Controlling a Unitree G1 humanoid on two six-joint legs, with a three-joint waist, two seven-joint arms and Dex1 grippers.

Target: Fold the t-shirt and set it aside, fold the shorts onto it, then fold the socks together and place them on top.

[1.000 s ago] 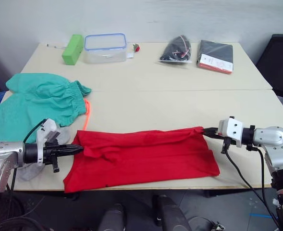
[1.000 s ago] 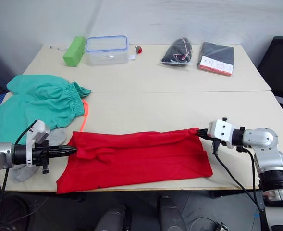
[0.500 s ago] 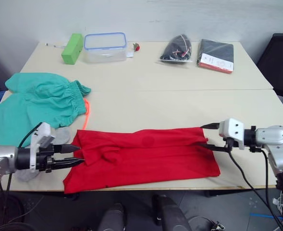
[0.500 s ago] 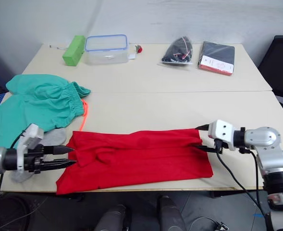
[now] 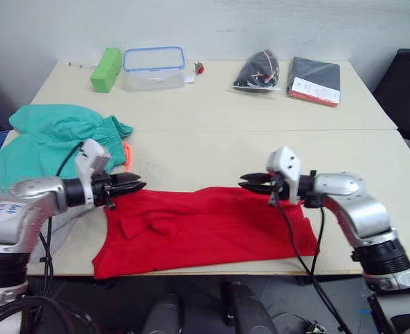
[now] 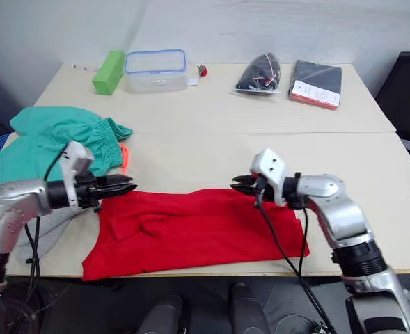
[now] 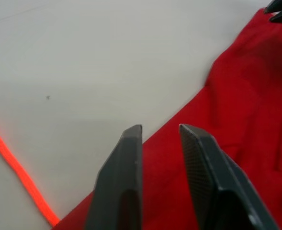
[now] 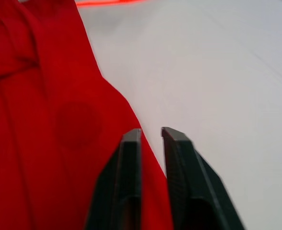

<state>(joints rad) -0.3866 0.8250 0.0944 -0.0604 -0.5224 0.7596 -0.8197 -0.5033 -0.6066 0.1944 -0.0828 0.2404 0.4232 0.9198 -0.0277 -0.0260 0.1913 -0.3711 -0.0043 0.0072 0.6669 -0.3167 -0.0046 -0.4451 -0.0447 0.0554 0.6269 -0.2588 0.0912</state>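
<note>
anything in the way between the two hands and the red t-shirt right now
Nothing visible does. The left hand and right hand both sit at the far edge of the t-shirt, fingers slightly apart, with bare table beyond them. The shorts and their orange drawstring lie off to the robot's left, clear of both.

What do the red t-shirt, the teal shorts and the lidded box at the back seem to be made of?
T-shirt: soft matte knit cloth, likely cotton; it creases and lies limp.
Shorts: similar matte fabric, gathered at the waistband.
Box: clear, slightly glossy plastic with a blue-rimmed lid; the table shows through.
</note>
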